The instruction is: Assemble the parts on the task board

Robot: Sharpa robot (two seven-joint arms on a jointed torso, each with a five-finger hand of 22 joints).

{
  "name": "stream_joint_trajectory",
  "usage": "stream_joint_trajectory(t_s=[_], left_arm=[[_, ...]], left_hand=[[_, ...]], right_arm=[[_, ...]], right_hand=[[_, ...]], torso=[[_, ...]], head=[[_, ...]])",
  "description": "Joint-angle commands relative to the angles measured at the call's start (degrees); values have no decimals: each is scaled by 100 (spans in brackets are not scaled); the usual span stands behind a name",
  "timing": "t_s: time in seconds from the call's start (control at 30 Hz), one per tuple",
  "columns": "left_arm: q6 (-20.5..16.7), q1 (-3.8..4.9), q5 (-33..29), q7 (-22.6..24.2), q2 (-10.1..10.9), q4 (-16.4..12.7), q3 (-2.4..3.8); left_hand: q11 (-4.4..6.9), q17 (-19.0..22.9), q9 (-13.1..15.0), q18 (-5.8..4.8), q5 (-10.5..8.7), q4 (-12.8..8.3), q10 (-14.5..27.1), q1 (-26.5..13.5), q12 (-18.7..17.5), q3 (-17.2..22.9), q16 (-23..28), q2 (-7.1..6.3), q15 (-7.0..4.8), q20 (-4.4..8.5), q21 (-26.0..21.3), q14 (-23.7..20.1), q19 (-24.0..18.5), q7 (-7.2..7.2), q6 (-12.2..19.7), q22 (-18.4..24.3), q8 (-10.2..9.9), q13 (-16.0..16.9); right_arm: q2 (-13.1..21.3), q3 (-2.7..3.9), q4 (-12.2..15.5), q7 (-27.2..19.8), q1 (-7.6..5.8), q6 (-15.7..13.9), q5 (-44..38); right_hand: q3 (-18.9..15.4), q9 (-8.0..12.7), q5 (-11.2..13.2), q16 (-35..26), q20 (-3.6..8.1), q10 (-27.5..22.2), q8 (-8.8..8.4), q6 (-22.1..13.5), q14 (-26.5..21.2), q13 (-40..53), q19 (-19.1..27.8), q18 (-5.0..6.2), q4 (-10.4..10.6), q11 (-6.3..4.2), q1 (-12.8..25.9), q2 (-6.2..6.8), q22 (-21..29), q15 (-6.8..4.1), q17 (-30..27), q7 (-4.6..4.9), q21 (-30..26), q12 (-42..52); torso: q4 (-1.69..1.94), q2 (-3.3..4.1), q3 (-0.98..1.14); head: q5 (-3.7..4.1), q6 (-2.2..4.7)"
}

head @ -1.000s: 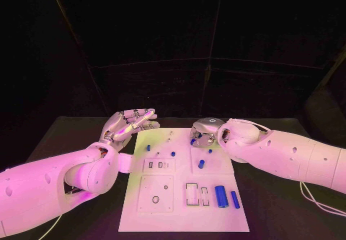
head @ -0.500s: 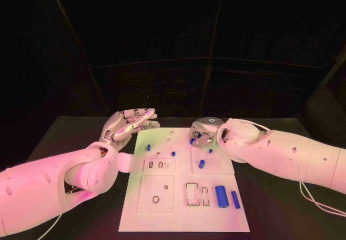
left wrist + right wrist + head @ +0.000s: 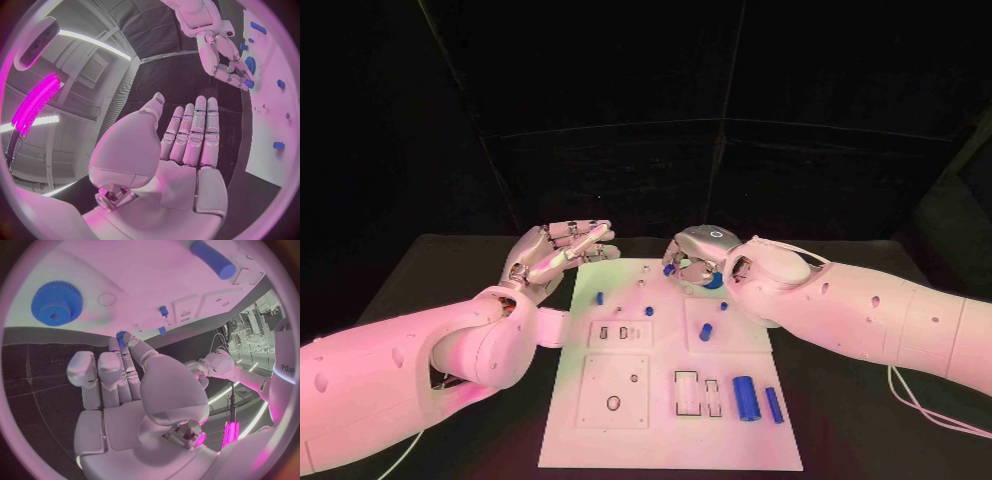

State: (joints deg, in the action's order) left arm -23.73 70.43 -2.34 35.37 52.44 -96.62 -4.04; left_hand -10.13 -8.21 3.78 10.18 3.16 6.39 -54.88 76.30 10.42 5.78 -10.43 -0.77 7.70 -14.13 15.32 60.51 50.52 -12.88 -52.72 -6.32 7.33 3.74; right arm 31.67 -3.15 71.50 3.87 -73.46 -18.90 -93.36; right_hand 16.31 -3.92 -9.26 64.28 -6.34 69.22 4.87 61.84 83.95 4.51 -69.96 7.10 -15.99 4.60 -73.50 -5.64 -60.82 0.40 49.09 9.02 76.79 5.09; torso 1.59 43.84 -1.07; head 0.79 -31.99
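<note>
Right silver many-fingered hand [image 3: 698, 262]: over the far end of the white rectangular task board [image 3: 635, 400], thumb and a finger pinching a small blue toothed part [image 3: 121, 334]. A larger blue gear [image 3: 57, 302] lies on the board just beside that hand. Left silver hand [image 3: 560, 250]: fingers straight and together, holding nothing, raised beside the board's far left corner.

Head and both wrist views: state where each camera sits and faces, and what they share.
Head view: on the robot's head, facing down at the task board; both arms enter.
Left wrist view: behind the open left hand, facing the right hand.
Right wrist view: behind the right hand, which pinches a small blue part.
Shared: the board.
</note>
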Motion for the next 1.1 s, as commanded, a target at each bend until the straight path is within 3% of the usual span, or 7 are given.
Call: stream_joint_trajectory(t_s=[0.03, 0.2, 0.4, 0.97, 1.1], left_arm=[[89, 10, 44, 49, -19, 14, 6], [99, 16, 31, 49, -38, 26, 6], [99, 23, 23, 45, -44, 38, 6], [95, 44, 21, 45, -53, 37, 6], [99, 51, 21, 41, -61, 37, 6]], left_hand=[[-27, -4, -8, 30, 2, -42, 17, 0, -18, 0, 13, 62, 20, -13, -26, -26, 29, -27, -17, 7, -40, -9], [-29, -5, -8, 30, 3, -48, 21, 3, -23, 3, 19, 70, 22, -14, -29, -25, 30, -29, -15, 10, -45, -9], [-29, -5, -8, 30, 3, -48, 21, 3, -23, 3, 19, 70, 22, -14, -29, -25, 30, -29, -15, 10, -45, -9], [-29, -5, -8, 30, 3, -48, 21, 3, -23, 3, 19, 70, 22, -14, -29, -25, 30, -29, -15, 10, -45, -9], [-29, -5, -8, 30, 3, -48, 21, 3, -23, 3, 19, 70, 22, -14, -29, -25, 30, -29, -15, 10, -45, -9]], right_arm=[[-135, 5, -160, -125, -18, -335, 105], [-396, 9, -434, -199, -22, -334, 119], [-630, 11, -716, -253, -23, -269, 122], [-981, 12, -1159, -252, -23, -121, 117], [-1052, 11, -1271, -232, -23, -9, 92]], right_hand=[[52, -3, -3, 36, -1, 15, -35, 28, 13, -10, -21, -119, 7, 27, 22, 48, -10, -34, 1, 13, 24, -35], [78, -2, 4, 39, -3, 6, -42, 23, 9, -14, -21, -120, 15, 31, 39, 63, -17, -30, -4, 15, 30, -47], [102, -1, 3, 51, -5, 1, -49, 17, 9, -16, -19, -120, 21, 34, 50, 73, -20, -28, 8, 19, 33, -56], [126, 0, 13, 58, -9, -2, -55, 13, 6, -17, -20, -121, 36, 38, 78, 92, -31, -24, 7, 22, 41, -65], [148, 0, 26, 70, -12, -4, -61, 10, 6, -18, -21, -122, 50, 41, 98, 103, -38, -21, 16, 24, 47, -72]], torso=[[10, 12, 1], [8, 33, 5], [52, 56, 0], [39, 69, -8], [41, 71, -2]], head=[[-2, 2], [-25, 30], [-10, 10], [-32, -9], [-38, -19]])
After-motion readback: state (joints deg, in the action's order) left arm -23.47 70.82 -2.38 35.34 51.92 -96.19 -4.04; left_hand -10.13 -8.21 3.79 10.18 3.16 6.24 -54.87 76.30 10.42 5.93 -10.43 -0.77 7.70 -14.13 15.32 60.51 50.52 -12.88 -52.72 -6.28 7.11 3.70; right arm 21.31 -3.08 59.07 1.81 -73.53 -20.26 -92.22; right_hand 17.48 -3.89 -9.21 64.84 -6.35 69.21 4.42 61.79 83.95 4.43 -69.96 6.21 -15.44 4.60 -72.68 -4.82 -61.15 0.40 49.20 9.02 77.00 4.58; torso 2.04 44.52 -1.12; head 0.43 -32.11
